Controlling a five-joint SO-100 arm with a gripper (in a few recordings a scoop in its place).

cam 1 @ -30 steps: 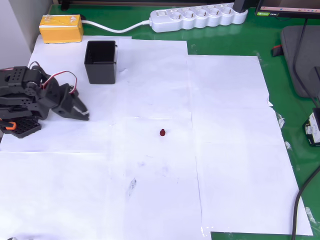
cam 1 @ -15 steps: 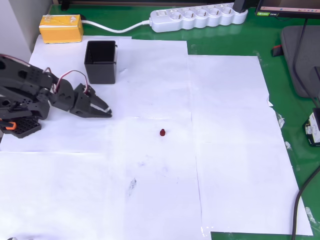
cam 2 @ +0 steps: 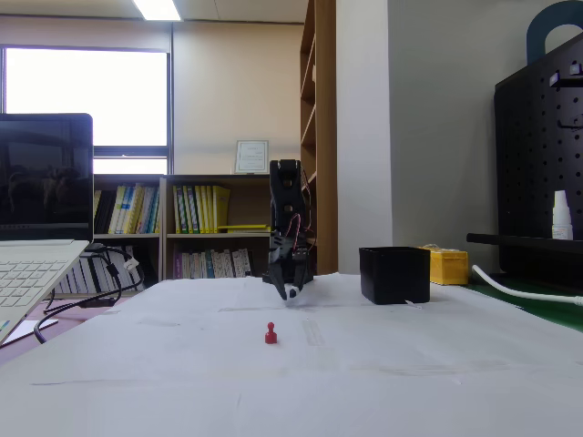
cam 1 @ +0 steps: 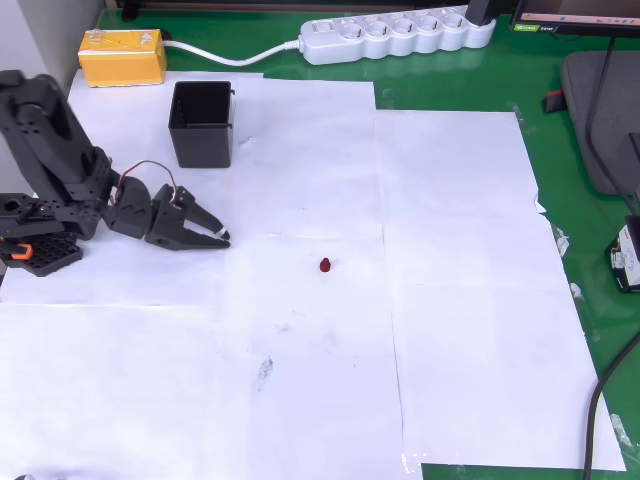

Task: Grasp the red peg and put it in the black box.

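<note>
In the overhead view the black arm (cam 1: 60, 170) reached in from the left edge of the frame, and its gripper (cam 1: 222, 239) sat left of centre, pointing right with the jaws parted a little and nothing between them. The red peg (cam 1: 325, 265) lay on the white paper (cam 1: 450, 300) near the middle of the frame, to the right of the gripper and slightly lower, well apart from it. The black box (cam 1: 201, 123) stood upright in the upper left, open side up, above the gripper and apart from it. A yellow box (cam 1: 122, 56) sat in the upper left corner, and a white power strip (cam 1: 395, 35) ran along the top edge on the green desk (cam 1: 560, 180).

In the fixed view the gripper (cam 2: 290, 293) hung low at centre frame, tips just above the paper, behind the red peg (cam 2: 271, 333), which stood upright in the foreground. The black box (cam 2: 394, 274) stood right of the arm, with the yellow box (cam 2: 448, 266) just behind it. A laptop (cam 2: 36, 237) filled the left edge.
</note>
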